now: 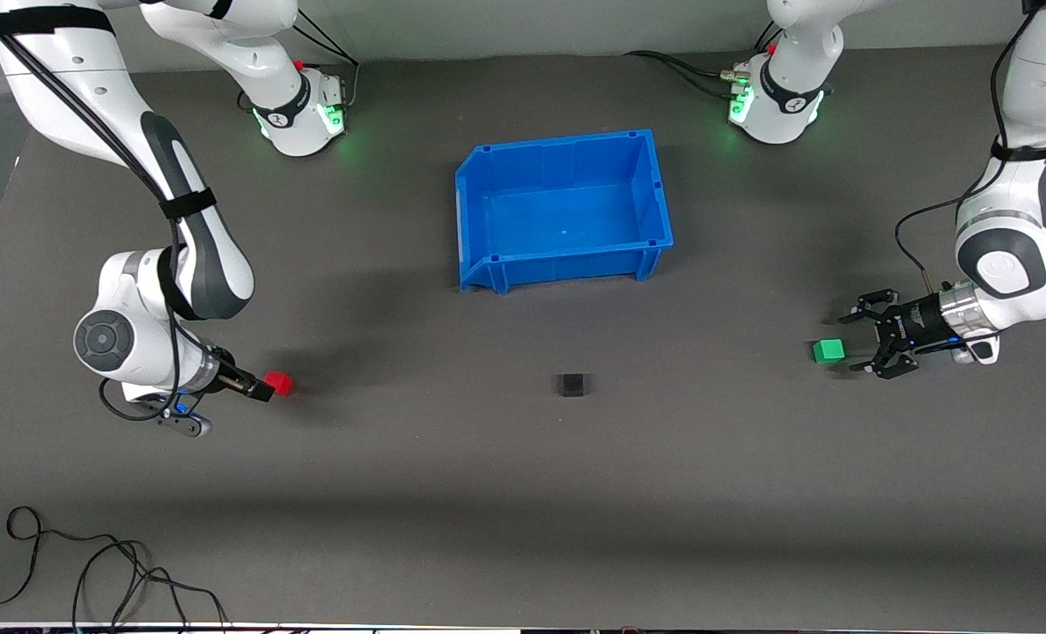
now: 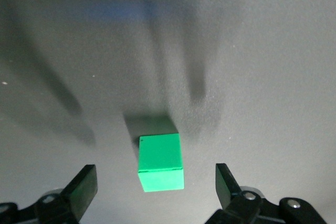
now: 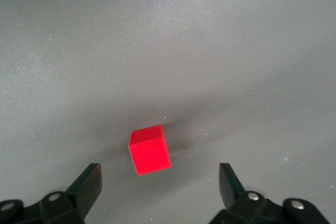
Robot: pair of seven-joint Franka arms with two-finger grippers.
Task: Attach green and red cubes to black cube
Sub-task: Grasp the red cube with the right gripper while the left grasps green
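Note:
The green cube point(image 1: 828, 350) sits on the grey table toward the left arm's end. My left gripper point(image 1: 858, 340) is low beside it and open; in the left wrist view the green cube point(image 2: 160, 161) lies just ahead of the gap between the spread fingers point(image 2: 84, 186), untouched. The red cube point(image 1: 278, 383) sits toward the right arm's end. My right gripper point(image 1: 261, 387) is well above the table near it; in the right wrist view it point(image 3: 158, 184) is open, with the red cube point(image 3: 150, 149) just ahead, apart from the fingers. The black cube point(image 1: 571, 385) sits alone mid-table between them.
An empty blue bin point(image 1: 655, 189) stands farther from the front camera than the black cube, between the arm bases. Loose black cables point(image 1: 92, 572) lie at the table's near edge toward the right arm's end.

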